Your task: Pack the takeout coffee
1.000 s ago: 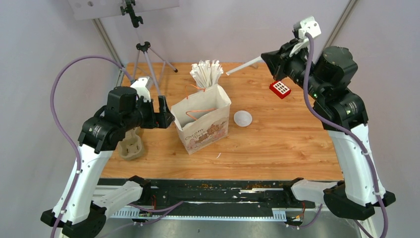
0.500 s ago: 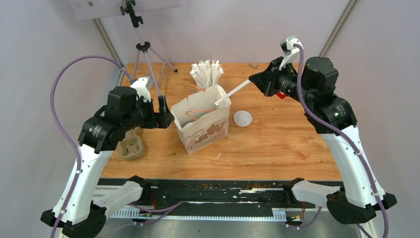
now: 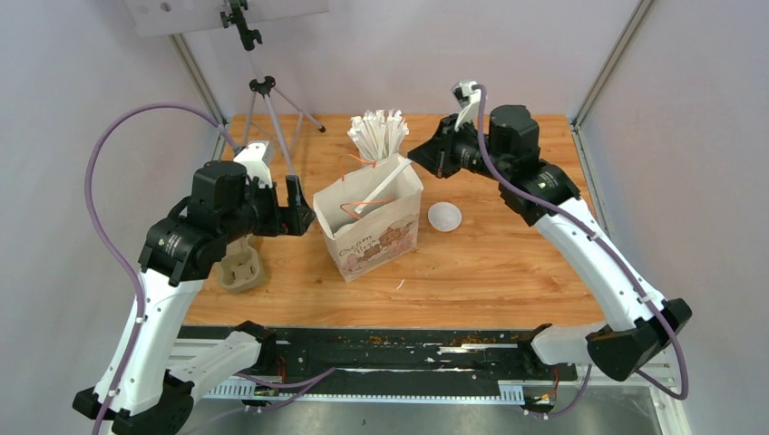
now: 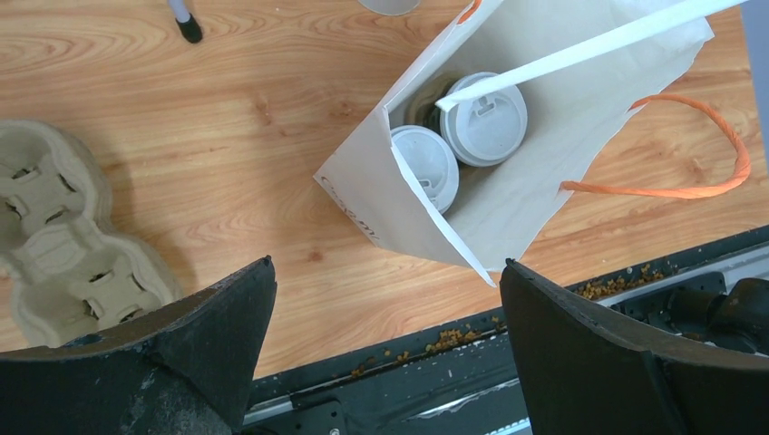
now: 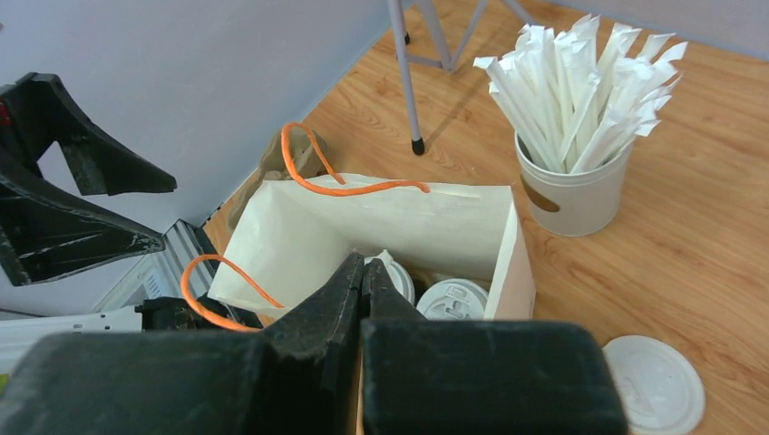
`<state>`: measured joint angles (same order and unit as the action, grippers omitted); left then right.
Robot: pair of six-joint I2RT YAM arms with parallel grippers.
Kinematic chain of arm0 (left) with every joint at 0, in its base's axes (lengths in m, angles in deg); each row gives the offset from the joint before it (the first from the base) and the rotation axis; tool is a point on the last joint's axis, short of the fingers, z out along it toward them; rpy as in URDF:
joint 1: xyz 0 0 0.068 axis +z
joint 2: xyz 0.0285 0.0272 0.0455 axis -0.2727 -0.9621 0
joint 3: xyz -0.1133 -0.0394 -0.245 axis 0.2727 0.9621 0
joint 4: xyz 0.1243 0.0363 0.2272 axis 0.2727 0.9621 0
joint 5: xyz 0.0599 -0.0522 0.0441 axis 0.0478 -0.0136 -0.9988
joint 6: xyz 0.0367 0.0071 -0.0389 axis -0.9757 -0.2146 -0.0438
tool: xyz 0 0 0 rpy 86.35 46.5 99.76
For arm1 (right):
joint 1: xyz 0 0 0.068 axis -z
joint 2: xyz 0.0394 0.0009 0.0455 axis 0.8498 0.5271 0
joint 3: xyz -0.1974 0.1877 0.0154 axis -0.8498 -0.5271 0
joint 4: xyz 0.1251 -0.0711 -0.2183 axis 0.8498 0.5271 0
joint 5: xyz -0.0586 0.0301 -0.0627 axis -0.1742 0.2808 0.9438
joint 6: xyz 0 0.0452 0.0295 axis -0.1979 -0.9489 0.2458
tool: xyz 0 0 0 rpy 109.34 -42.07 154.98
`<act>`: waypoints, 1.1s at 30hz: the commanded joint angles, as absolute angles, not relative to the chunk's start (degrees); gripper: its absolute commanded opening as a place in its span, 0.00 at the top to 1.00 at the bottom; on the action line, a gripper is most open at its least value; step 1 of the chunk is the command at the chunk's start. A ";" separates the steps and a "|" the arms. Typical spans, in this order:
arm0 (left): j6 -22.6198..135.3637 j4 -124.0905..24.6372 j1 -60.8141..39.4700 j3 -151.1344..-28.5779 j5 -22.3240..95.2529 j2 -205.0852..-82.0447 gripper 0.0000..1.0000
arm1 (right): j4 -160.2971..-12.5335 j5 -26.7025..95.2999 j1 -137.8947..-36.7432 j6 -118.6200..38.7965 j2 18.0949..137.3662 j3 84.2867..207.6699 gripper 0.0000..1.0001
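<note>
Two cups (image 4: pixel 424 166) side by side in the bag (image 3: pixel 376 237), carrier (image 3: pixel 239 267) left, loose lid (image 3: pixel 444 216) right

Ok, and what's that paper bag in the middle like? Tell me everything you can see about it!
The paper bag is cream-white, with a brownish printed picture on its front and two orange string handles. It stands upright and open on the wooden table. Inside, two white-lidded cups sit side by side. A long white wrapped stick, held by the right gripper, slants down into its mouth.
</note>
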<state>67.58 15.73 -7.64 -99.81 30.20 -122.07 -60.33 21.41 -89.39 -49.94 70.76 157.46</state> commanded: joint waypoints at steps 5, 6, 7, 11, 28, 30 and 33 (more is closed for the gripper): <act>66.17 15.75 -7.33 -101.78 28.35 -121.36 0.00 | -73.61 16.88 -90.43 -57.66 76.11 154.63 1.00; 66.08 15.79 -7.29 -101.84 28.33 -121.46 0.00 | -74.33 16.43 -90.48 -58.29 76.70 154.20 1.00; 66.00 15.83 -7.29 -101.92 28.33 -121.58 0.00 | -74.99 16.03 -90.52 -58.94 77.12 153.60 1.00; 65.66 15.92 -7.29 -102.34 28.30 -121.86 0.00 | -75.35 15.52 -90.52 -59.16 79.24 152.62 0.97; 66.19 17.71 -7.33 -101.22 24.87 -119.57 0.00 | -63.60 37.36 -89.73 -35.07 90.02 172.08 0.61; 66.15 18.28 -7.29 -101.28 24.40 -119.56 0.00 | -63.04 38.76 -89.32 -32.01 93.22 174.86 0.61; 66.35 19.53 -7.29 -101.27 24.13 -119.57 0.00 | -60.34 39.00 -88.25 -31.00 98.61 180.68 0.62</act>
<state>66.53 18.24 -7.64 -100.99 25.33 -119.84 -63.15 34.56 -89.55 -37.13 92.15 174.70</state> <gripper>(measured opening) 0.998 0.386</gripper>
